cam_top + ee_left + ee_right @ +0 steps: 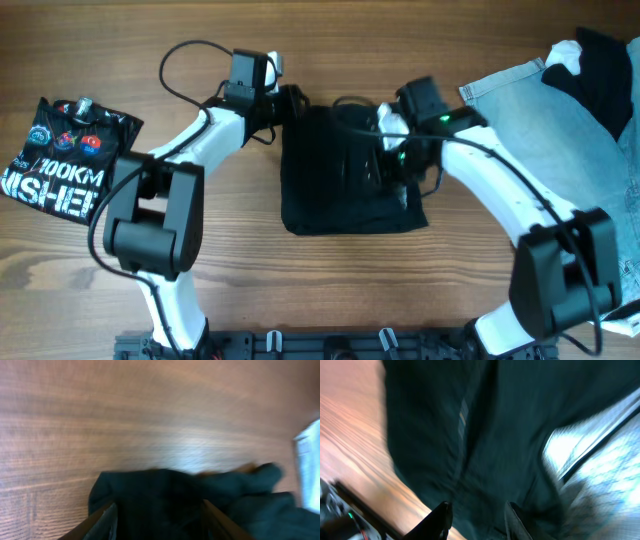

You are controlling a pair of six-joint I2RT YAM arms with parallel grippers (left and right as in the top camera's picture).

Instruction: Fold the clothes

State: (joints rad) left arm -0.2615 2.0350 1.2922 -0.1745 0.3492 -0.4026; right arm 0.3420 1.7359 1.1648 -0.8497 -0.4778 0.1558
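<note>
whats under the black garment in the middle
Only the wood table shows around the black garment, so it seems to lie on that. Anything beneath it is covered.

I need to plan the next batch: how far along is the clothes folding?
Partly done. The black garment lies in a compact rectangle mid-table, with the left gripper and right gripper at it, so that fold is in hand. The printed black shirt sits aside at the left, apparently folded. The denim and a dark piece on it lie loose, unfolded.
</note>
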